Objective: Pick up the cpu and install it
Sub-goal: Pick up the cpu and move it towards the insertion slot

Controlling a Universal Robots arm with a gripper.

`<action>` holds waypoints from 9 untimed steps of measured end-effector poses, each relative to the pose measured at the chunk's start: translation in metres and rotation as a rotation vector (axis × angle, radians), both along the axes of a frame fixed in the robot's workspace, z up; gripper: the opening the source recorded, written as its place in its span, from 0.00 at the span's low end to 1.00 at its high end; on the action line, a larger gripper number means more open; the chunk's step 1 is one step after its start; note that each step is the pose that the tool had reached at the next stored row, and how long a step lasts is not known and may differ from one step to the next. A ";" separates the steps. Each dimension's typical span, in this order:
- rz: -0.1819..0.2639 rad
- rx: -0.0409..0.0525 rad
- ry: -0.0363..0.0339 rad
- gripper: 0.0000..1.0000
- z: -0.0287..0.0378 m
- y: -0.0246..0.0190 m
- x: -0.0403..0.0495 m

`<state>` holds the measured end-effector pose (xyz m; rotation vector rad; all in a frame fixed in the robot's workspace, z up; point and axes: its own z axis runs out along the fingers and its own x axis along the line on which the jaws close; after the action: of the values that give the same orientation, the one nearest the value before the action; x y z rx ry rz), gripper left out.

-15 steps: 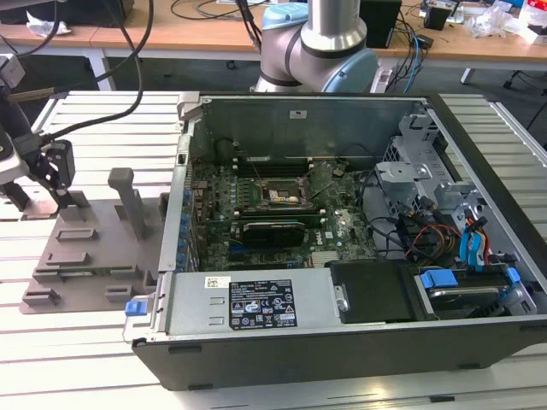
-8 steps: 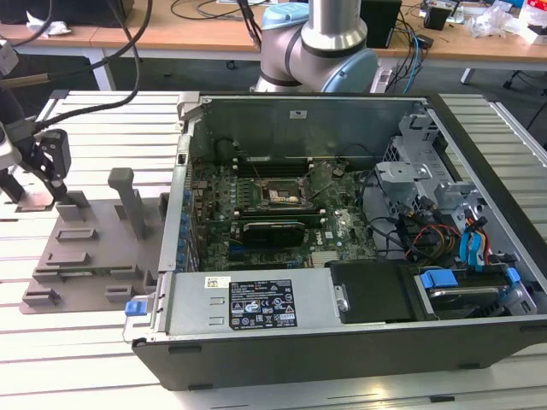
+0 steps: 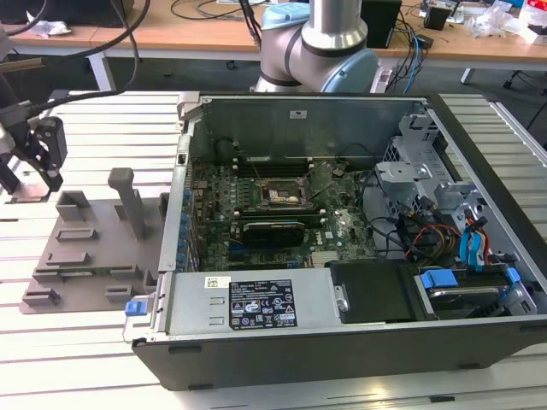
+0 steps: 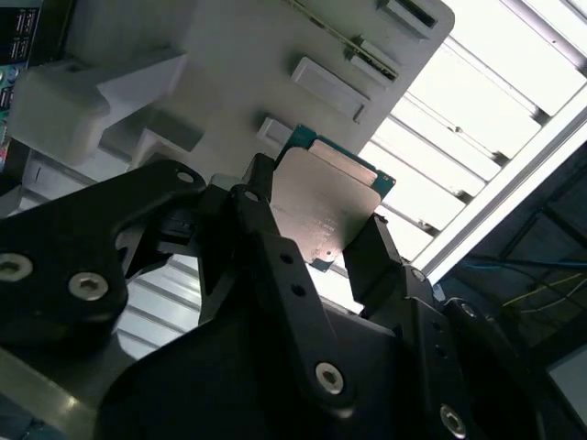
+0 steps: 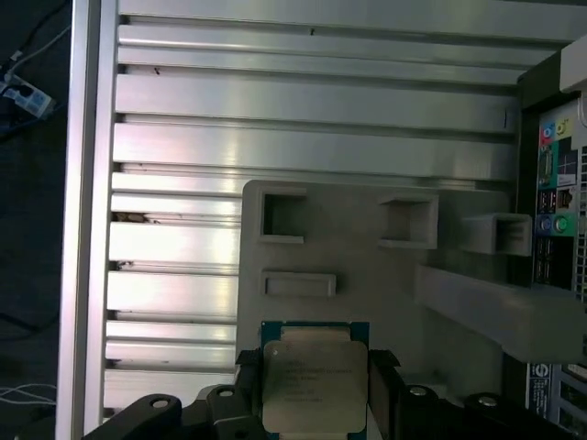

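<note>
Now I am squeezing the chip point(image 5: 315, 390) tight in my claw point(image 4: 316, 213), the grey holder point(image 5: 367, 275) lying just beyond.

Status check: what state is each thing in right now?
gripper: shut on the cpu's edges.
cpu: flat, metal top up, held over the holder block.
computer case: lying on its side, open.
socket: looks empty.

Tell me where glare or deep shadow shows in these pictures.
Second wrist view: table slats blow out white, fingers go near-black, cpu top is softly lit. First wrist view: mild sheen on the slats. Exterior view: left table slats blown out white, computer case interior shadowed.
</note>
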<state>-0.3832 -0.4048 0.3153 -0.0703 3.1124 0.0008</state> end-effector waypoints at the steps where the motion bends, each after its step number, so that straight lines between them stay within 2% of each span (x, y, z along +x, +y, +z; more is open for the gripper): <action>1: 0.000 0.0000 0.0001 0.55 0.0028 0.0014 0.0000; 3: 0.000 0.0002 -0.0001 0.55 0.0149 0.0037 0.0000; 5: 0.000 0.0002 0.0000 0.55 0.0230 0.0052 0.0000; 9: 0.000 0.0000 -0.0001 0.55 0.0506 0.0106 0.0000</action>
<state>-0.3832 -0.3942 0.3659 -0.0704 3.1123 0.0008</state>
